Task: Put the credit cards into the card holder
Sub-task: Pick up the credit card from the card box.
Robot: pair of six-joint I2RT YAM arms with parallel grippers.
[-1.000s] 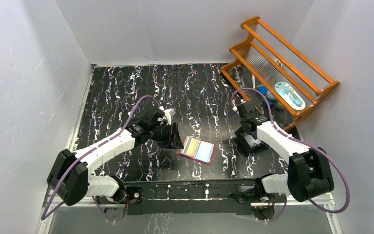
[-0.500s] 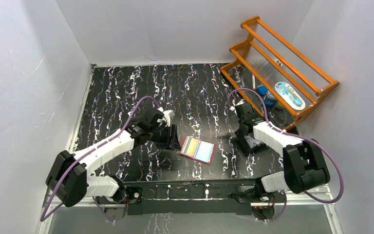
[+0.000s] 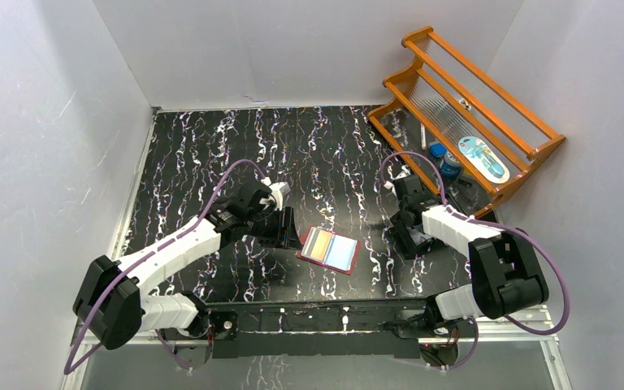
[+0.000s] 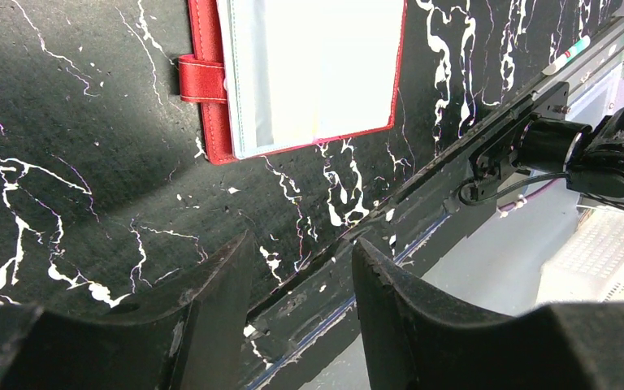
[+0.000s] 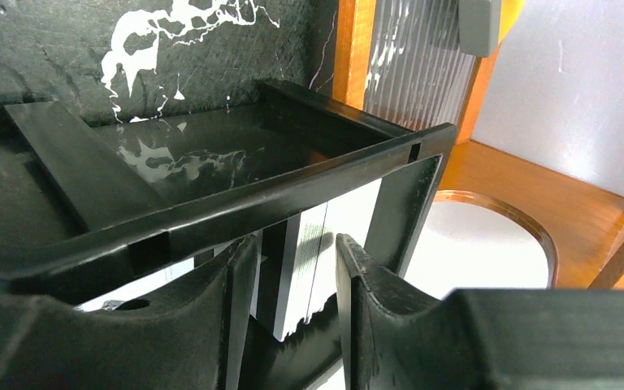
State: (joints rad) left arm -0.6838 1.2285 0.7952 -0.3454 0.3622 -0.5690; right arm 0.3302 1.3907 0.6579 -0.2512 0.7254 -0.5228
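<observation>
On the counter [image 3: 211,146], the right arm [image 3: 455,223] has slid a bit nearer the open card holder [image 3: 330,249]. Its right pincer [image 5: 296,244] is at the black box [image 5: 309,183]; pinching or not, I cannot tell. The left pincer [image 4: 302,244], spread, sits just beside the card holder.

The card holder [image 3: 330,250], dark red with clear bluish pockets, lies open and flat on the surface [image 3: 211,146], midway along its near edge and slightly askew. An orange credit card [image 3: 315,243] shows at the end toward the surface's left edge.
</observation>
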